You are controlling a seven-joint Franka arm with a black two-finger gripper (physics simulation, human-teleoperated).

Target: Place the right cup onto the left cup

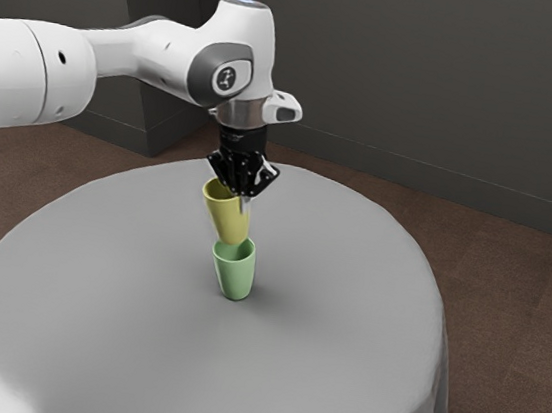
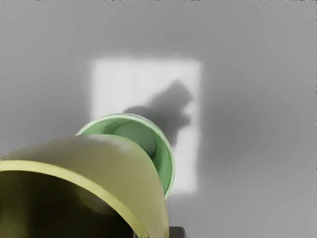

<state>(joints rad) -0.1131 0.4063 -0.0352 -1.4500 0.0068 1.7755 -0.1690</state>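
Black jaws pinch the wall of the yellow cup near its rim; the gripper [image 1: 244, 201] has it between its two fingers. The yellow cup [image 1: 231, 223] is up in the air, tilted, its mouth leaning toward the exterior view's left and its base down at the mouth of the green cup [image 1: 236, 274]. The green cup stands upright on the round table [image 1: 337, 365], which wears a grey cloth. The white arm [image 1: 154, 55] reaches in from the exterior view's left, with brown floor [image 1: 503, 325] and a dark wall [image 1: 403, 71] behind the table.

The exterior view gives the outer sides of both cups and the tilt. The wrist view looks past the yellow cup's rim into its dark inside, and down into part of the green cup's open mouth. It also gives a bright patch [image 2: 111, 82] on the cloth with a shadow [image 2: 166, 109] across it.

The yellow cup's base is hidden in the wrist view, where its body covers part of the green rim and the picture's edge cuts it off. Whether the two cups touch, I cannot tell.
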